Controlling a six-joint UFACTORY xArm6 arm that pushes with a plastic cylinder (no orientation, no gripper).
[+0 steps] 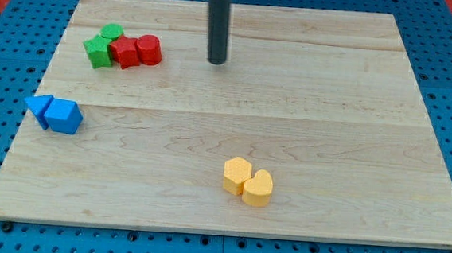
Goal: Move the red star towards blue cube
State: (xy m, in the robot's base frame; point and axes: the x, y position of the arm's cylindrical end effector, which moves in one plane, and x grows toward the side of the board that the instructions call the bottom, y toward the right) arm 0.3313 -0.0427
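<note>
The red star (124, 52) lies near the board's upper left, packed between a green star (98, 52) on its left and a red cylinder (148, 49) on its right. A green cylinder (111, 31) sits just behind them. The blue cube (64, 116) lies at the left edge, below that cluster, touching a blue triangle (39, 108) on its left. My tip (217, 62) rests on the board to the right of the red cylinder, apart from every block.
A yellow hexagon (237, 174) and a yellow heart-like block (258, 188) touch each other at the lower middle. The wooden board (331, 110) sits on a blue pegboard surface.
</note>
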